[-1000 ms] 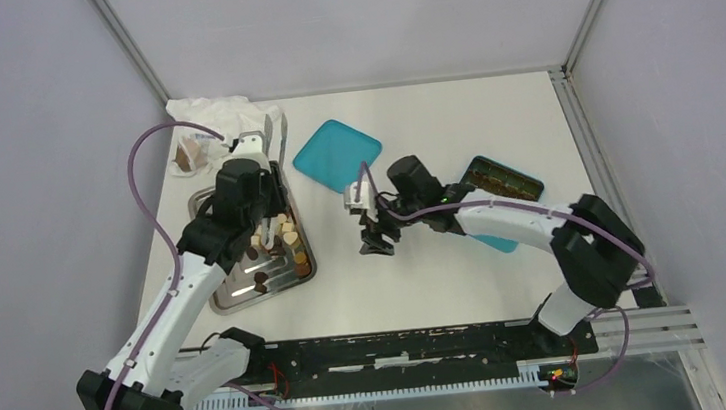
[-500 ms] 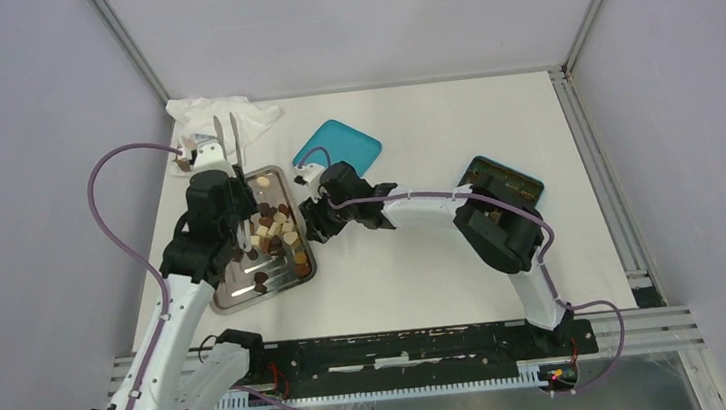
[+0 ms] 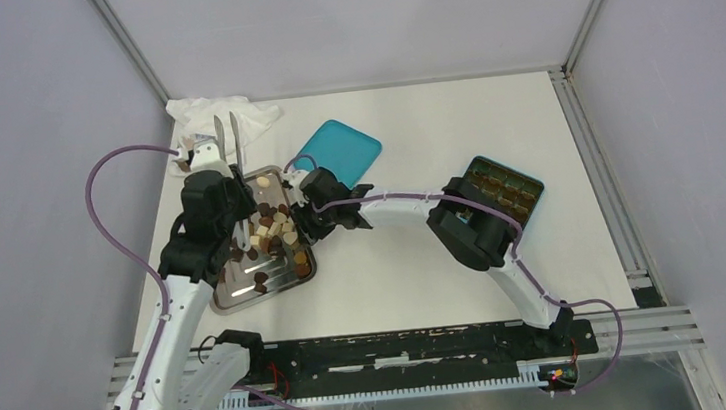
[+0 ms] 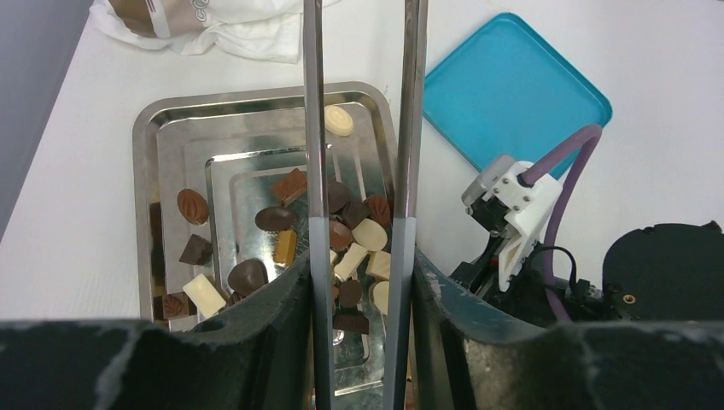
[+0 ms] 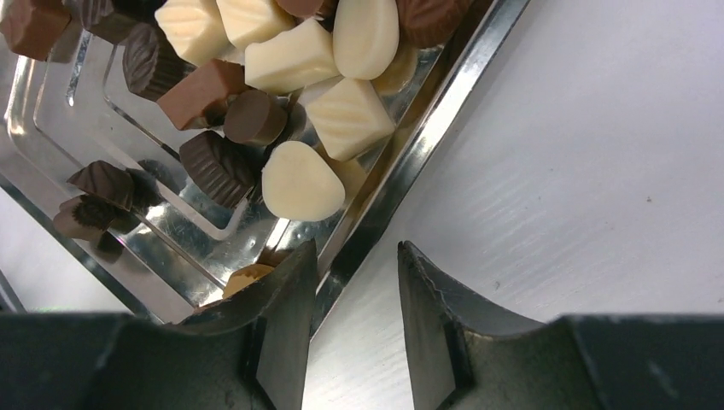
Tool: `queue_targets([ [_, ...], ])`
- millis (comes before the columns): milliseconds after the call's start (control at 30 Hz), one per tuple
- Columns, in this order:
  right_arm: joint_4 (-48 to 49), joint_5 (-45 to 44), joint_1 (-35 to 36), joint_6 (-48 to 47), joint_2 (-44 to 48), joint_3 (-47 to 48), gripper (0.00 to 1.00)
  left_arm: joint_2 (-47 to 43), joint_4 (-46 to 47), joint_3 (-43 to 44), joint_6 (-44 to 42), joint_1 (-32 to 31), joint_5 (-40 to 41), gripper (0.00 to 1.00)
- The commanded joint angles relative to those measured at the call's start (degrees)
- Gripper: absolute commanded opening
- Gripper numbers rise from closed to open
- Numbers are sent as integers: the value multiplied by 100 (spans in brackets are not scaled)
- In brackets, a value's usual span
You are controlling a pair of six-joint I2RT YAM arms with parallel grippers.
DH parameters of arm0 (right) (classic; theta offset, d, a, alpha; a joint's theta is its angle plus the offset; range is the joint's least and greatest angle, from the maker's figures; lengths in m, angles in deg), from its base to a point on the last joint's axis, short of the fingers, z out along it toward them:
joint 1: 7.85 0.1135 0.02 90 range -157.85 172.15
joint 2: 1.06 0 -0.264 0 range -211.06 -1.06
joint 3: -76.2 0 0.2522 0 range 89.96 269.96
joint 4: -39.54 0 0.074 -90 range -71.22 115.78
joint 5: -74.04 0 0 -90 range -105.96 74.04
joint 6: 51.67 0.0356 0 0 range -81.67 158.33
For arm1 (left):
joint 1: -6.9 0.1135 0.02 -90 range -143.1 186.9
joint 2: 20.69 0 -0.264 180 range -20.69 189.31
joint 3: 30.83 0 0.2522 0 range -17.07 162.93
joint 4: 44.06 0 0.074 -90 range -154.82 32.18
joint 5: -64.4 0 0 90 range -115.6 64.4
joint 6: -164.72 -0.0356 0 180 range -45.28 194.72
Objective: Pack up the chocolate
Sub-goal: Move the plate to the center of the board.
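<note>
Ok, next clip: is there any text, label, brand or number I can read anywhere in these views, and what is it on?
No text reads in full.
White plastic bag: a brown band with white curly characters, cut off by the top edge of the left wrist view; unreadable.
Chocolate: moulded ridges only, no letters.
Steel tray: no print visible.
Teal lid: no print visible.

Bright even light, glare on tray (image 4: 248, 166) (wrist foregrounds soft)
</note>
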Motion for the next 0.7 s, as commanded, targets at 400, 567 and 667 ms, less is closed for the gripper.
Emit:
queue_targets([
  [400, -826, -1663, 132, -1041, 203, -222, 34, -217, 418, -9, -274, 102, -194, 44],
  [567, -782, -1970, 39, -1350, 575, -761, 34, -222, 398, -24, -301, 112, -178, 44],
  [667, -769, -1949, -132, -1574, 928, -1219, 34, -217, 398, -55, -334, 115, -268, 44],
])
